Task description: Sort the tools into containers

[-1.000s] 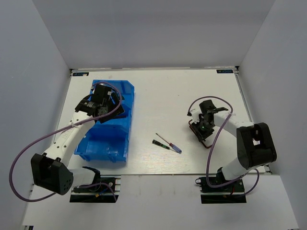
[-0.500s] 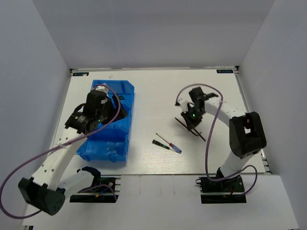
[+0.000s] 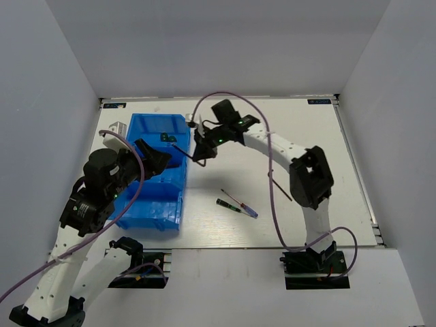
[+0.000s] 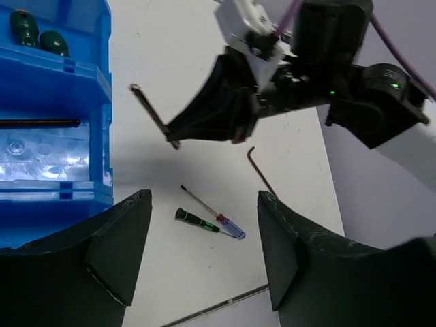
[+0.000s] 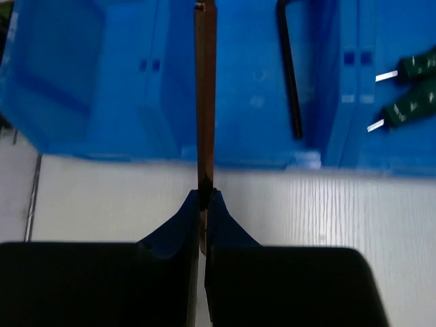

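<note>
The right claw (image 3: 199, 155) is clamped shut on a hex key (image 5: 204, 88), pinching it near one end so that the rest of the shaft juts straight out ahead of the fingertips. The key is a thin, dark brownish rod. Its short bent leg seems to be at the near end, by the claw, though that is too small to be sure.

The bins (image 3: 150, 204) lie directly ahead of the claw along the key's long axis, which runs crosswise to their row. From above, the tip reaches past the near rim, over the bins. In the right wrist view the shaft lines up with the middle bin (image 5: 252, 102), where a binned key (image 5: 289, 68) lies roughly parallel to it. Two stubby drivers (image 5: 411, 103) sit in the bin next door.

The right arm is the one placed for the drop, which probably needs a little more reach forward before the release. The left claw (image 3: 153, 159) hangs wide open and empty above the bins.

On the worktop (image 3: 225, 129), well apart from the bins, lie a loose key (image 3: 281, 185) and two thin screwdrivers, one green-black (image 4: 194, 219), one red-blue (image 4: 231, 230).
</note>
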